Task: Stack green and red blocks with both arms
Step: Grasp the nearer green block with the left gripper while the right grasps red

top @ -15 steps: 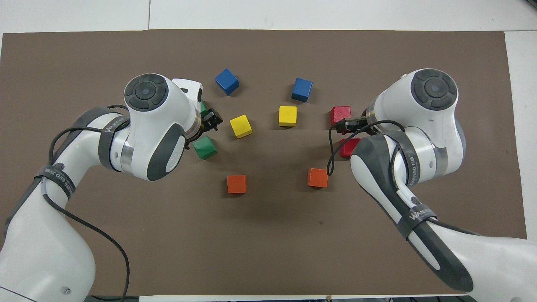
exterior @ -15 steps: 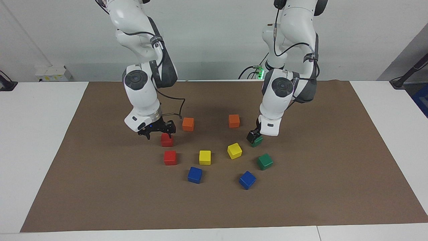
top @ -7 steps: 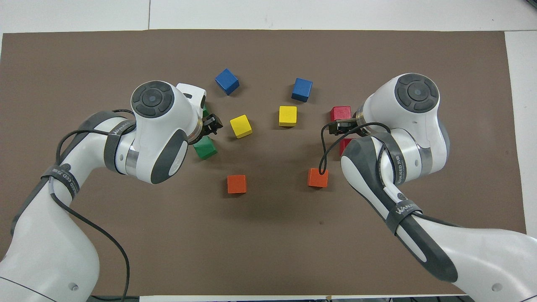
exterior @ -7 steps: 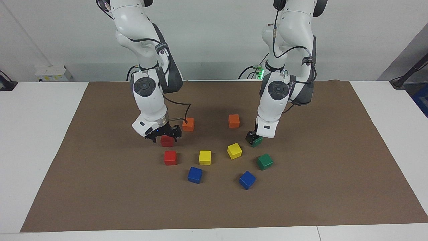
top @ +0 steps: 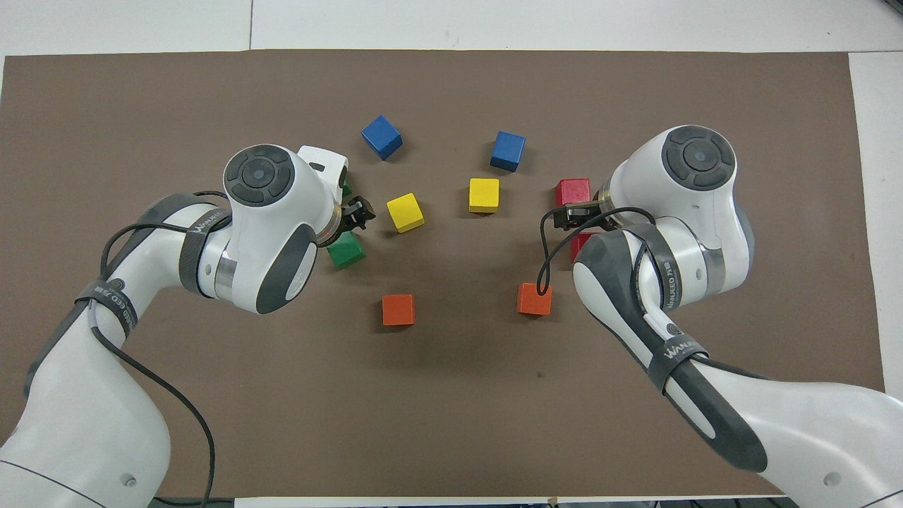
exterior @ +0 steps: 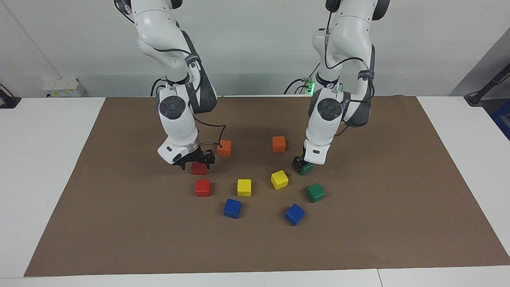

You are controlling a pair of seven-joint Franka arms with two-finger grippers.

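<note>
Red block (exterior: pixel 199 168) sat under your right gripper (exterior: pixel 194 161); green block (exterior: pixel 306 169) under your left gripper (exterior: pixel 299 164). Neither grip was closed. You needed each block centred before closing.

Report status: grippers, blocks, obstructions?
Right gripper coming down over nearer red block. Left gripper down at nearer green block. No stacks yet. Nothing in the way.

White wall (exterior: pixel 255 44) above a brown-matted table (exterior: pixel 51 167).

Green block (top: pixel 343 188) mostly hidden under left arm (top: pixel 271 219).
</note>
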